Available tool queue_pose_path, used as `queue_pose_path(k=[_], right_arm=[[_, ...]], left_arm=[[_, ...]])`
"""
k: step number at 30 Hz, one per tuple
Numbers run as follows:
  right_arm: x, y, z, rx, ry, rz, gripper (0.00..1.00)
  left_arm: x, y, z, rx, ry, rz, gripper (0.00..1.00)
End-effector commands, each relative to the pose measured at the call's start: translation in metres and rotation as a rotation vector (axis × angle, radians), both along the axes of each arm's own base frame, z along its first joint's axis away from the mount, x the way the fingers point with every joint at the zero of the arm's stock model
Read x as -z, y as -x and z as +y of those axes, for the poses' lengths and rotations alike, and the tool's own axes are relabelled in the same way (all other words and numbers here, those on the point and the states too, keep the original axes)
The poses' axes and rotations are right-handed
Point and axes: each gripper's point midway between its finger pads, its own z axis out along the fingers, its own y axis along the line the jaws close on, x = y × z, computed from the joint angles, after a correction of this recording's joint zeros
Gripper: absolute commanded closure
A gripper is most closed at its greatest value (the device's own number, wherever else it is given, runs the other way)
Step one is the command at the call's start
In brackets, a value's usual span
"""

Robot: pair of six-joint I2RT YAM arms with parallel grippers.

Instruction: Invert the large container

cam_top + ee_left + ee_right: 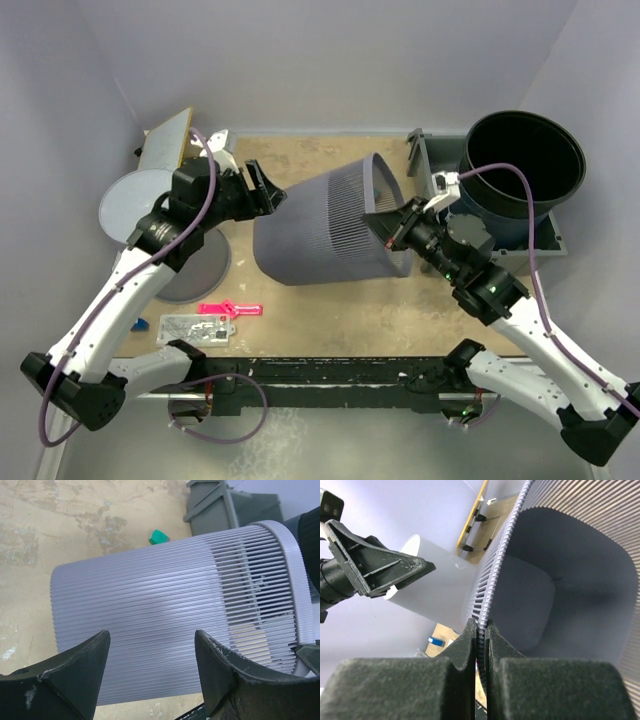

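The large container is a grey ribbed, slatted bin. It is tipped on its side in the middle of the table, open mouth toward the right. My right gripper is shut on the bin's rim, one finger inside and one outside. The left wrist view shows the bin's ribbed wall just ahead of my left gripper, which is open and empty. In the top view the left gripper hovers at the bin's closed end, apart from it.
A black round tub stands in a grey tray at the back right. A grey lid, a wooden board, a pink tool and a clear packet lie on the left. A small green object lies behind the bin.
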Motion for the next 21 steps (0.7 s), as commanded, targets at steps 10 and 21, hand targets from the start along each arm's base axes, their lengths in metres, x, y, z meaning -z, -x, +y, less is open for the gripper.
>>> queue_pose_path(k=[10,21], right_arm=[[0.111,0.01,-0.023,0.095,0.123,0.238,0.63],[0.108,0.008,-0.031,0.13,0.142,0.223,0.45]], left_arm=[[0.002,-0.02,0.032,-0.165,-0.112,-0.062,0.3],[0.051,-0.019,0.068,-0.228,-0.423,0.108,0.27]])
